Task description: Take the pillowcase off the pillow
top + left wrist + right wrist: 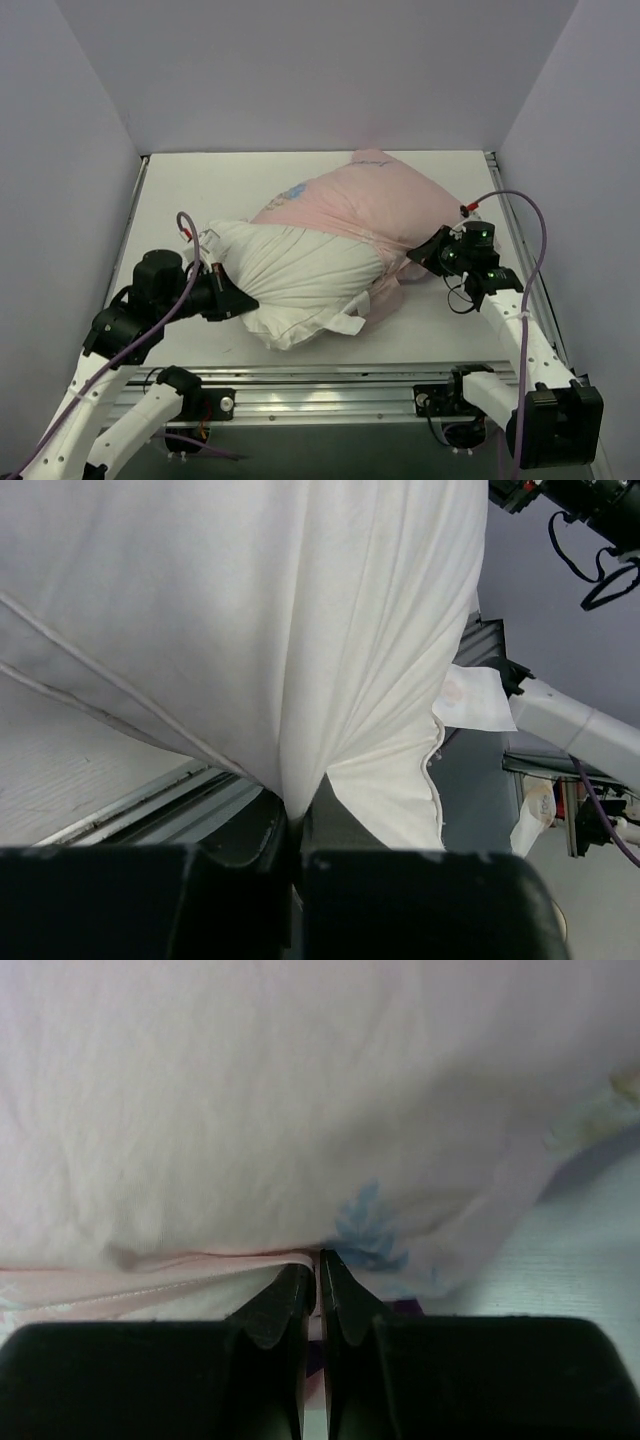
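The white pillow [295, 275] lies across the middle of the table, its near-left half bare, with a small white tag [347, 323] at its front edge. The pale pink pillowcase [365, 205] covers its far-right half. My left gripper [243, 300] is shut on a bunched fold of the pillow [290, 680] at its left end. My right gripper [415, 256] is shut on the hem of the pillowcase [300, 1110] at the right side; its fingers [345, 1295] pinch the pink edge.
A metal rail [330, 385] runs along the table's near edge below the pillow. White walls close in the left, back and right. Bare table [210, 190] shows at the back left. The right arm [570, 725] shows in the left wrist view.
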You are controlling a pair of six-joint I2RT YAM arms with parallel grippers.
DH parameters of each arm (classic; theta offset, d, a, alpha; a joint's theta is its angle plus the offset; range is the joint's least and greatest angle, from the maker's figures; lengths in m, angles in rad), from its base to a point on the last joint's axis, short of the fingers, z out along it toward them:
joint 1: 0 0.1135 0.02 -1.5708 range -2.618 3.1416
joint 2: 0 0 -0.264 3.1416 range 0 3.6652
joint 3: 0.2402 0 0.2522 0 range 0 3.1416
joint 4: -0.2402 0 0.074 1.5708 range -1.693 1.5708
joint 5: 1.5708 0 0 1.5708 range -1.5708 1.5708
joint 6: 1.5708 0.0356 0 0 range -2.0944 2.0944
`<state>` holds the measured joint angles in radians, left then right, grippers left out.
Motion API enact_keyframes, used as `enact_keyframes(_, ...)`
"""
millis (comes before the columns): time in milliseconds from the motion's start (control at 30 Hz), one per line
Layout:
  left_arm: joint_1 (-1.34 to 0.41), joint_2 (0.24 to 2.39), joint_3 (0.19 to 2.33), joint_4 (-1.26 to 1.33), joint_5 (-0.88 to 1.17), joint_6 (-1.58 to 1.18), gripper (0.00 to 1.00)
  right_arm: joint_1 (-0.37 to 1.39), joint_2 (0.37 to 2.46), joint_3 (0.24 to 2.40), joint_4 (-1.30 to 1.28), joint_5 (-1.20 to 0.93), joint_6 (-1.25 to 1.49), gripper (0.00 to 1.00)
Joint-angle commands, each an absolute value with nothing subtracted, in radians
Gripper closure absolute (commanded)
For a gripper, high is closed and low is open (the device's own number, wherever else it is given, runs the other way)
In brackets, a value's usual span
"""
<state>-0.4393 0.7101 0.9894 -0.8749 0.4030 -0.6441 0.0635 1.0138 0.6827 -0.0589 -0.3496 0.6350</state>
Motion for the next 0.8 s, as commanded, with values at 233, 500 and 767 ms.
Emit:
enact_keyframes(233,-0.396,0.506,0.908,-0.994,0.370,-0.690,0.06,0.062,0.933,0.704,-0.049,-0.232,0.423,0.58)
enact_keyframes(500,-0.391,0.733,0.957,-0.836,0.238,-0.729,0.06,0.221,0.868,0.843,-0.109,-0.201,0.385,0.26)
enact_keyframes(767,-0.388,0.917,0.842,-0.589,0.367,-0.790,0.06,0.478,1.044,1.055,-0.156,-0.083,0.233,0.23)
